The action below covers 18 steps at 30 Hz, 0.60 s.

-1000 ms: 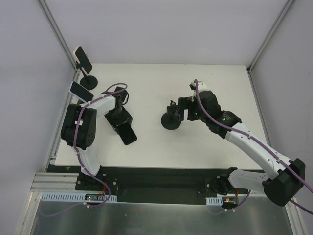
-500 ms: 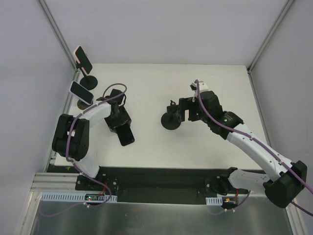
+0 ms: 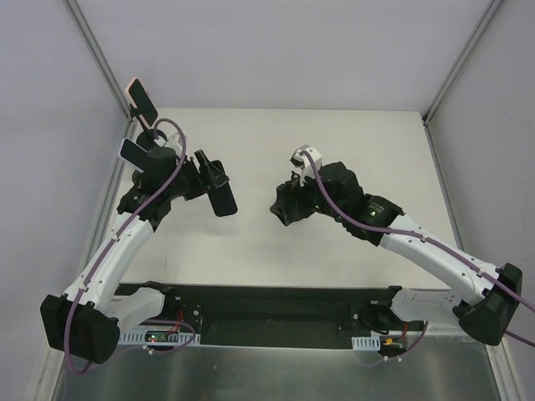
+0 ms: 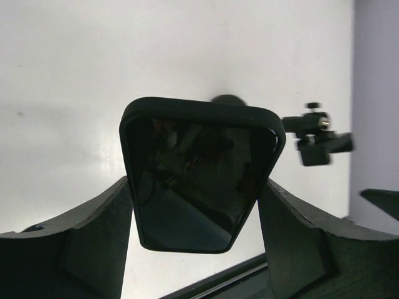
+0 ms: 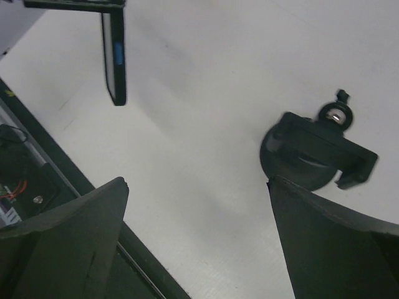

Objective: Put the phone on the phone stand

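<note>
A black phone [image 4: 198, 180] hangs in the air with its dark screen facing the left wrist camera, and my left gripper [image 4: 194, 184] is shut on its two long edges. From above, the phone [image 3: 222, 197] is held off the table at centre left by the left gripper [image 3: 216, 185]. The black phone stand [image 5: 312, 156], with a round base and a clamp head, rests on the white table beside my right gripper [image 5: 198, 180], which is open and empty. From above, the right gripper [image 3: 288, 202] covers most of the stand. The left wrist view catches the stand's clamp [image 4: 315, 134] beyond the phone.
Two other phones [image 3: 142, 100] [image 3: 138, 155] sit on their own stands along the left wall. The white table [image 3: 351, 142] is walled on three sides, with a black rail [image 3: 267, 301] along its near edge.
My left arm has lifted the phone off the table and swung it up and slightly forward. The right gripper has moved left, over the stand.
</note>
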### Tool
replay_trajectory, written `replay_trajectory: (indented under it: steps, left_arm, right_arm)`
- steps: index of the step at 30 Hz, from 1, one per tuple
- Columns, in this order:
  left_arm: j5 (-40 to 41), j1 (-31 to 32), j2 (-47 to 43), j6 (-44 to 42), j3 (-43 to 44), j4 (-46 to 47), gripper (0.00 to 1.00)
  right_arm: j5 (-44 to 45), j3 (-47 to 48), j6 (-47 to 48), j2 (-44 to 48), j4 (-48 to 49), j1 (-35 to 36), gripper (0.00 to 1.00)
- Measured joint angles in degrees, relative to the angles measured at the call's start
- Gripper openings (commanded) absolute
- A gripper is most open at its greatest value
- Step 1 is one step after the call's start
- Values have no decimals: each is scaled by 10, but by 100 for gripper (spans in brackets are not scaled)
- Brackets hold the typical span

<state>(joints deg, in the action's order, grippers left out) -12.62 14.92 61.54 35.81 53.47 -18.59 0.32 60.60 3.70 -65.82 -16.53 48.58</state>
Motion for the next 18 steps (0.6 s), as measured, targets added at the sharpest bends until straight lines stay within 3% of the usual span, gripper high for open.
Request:
replay_trajectory:
  steps: [5, 18]
  left_arm:
    - [-51, 6, -38, 38, -10, 62, 0]
    - [-51, 90, -43, 86, -19, 114, 0]
  right_arm:
    - [-12, 39, -18, -49, 40, 43, 91]
    - [-18, 56, -112, -129, 81, 45, 74]
